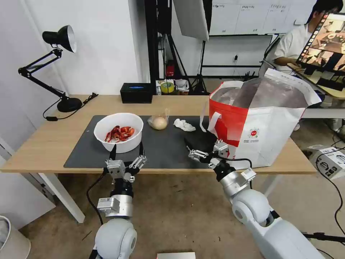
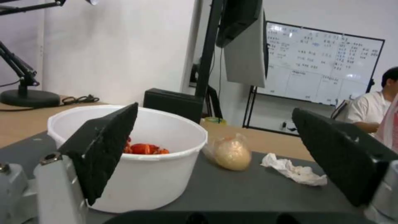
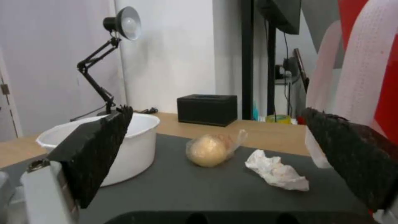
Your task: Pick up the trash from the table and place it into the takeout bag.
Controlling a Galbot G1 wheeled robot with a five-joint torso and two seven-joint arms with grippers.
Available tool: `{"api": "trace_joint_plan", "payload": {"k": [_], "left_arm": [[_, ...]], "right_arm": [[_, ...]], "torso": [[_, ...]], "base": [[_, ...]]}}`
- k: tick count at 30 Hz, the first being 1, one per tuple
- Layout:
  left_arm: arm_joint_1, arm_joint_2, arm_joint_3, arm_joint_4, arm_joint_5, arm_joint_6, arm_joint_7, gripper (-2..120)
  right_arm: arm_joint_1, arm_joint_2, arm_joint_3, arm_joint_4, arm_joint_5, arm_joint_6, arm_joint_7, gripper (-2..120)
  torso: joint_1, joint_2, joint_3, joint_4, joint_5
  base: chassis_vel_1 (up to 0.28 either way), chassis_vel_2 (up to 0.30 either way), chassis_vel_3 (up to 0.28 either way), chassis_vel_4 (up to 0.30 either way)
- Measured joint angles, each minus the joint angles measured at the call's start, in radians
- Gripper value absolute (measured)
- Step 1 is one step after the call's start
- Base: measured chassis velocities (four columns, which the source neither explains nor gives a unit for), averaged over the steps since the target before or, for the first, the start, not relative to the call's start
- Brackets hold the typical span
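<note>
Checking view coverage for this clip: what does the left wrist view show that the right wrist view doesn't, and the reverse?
Left wrist: the red shells inside the bowl, a whiteboard and a seated person behind; the open left gripper frames it.
Right wrist: the whole desk lamp, and the bag with its white handle close by the open right gripper.
Both: the bowl, the bagged bun, the tissue, the black box and the grey mat.
</note>
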Motion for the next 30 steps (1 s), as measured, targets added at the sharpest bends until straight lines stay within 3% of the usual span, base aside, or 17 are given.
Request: {"api": "trace_joint_plan", "payload": {"k": [11,20,30], "left_arm": [[0.012,-0.007,0.004,-0.004,0.028,-0.025,0.0,100],[0.031,0.005,-0.014,-0.017,0.049,-0.053,0.001,100],[0.04,0.009,-0.035,-0.019,0.07,-0.089,0.001,100]], "right_arm": [[-0.064,0.026,0.037,0.011,-0.049,0.035,0.001,100],[-0.232,0.1,0.127,0.101,-0.221,0.162,0.059,100],[-0.334,0.154,0.151,0.127,-0.288,0.235,0.09,100]], "torso": [[0.0,0.0,0.0,0.0,0.0],[0.0,0.0,0.0,-0.0001,0.0],[0.0,0.0,0.0,0.0,-0.0001]], "base": [[0.0,0.0,0.0,0.0],[0.0,0.0,0.0,0.0],[0.0,0.0,0.0,0.0]]}}
